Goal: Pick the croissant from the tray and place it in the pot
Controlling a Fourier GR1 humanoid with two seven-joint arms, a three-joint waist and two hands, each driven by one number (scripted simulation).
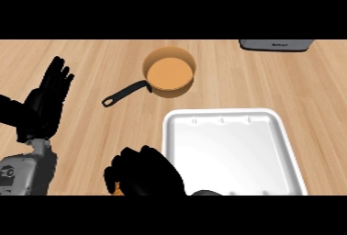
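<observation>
On the wooden desk [284, 87] a white tray [234, 153] lies toward the right and near side, its inside showing bare white. Well beyond it, toward the far middle, stands an orange pot [169, 71] with a black handle [125, 93] pointing down and to the left; the pot is upright and its inside shows only its orange bottom. At the far right edge sits part of a grey appliance [277, 44], cut off by the view.

The left robot hand [46, 103] shows at the left side, fingers straight and pointing up, open and resting, touching nothing.

The right robot hand [143, 172] is at the lower edge, just beside the tray's near left corner, with its fingers curled downward. A small orange-brown bit shows under its fingers at the lower left; that looks like the croissant [118, 189], nearly all hidden by the hand, so it seems clamped on it. It is off the tray, over the desk, well apart from the pot.
</observation>
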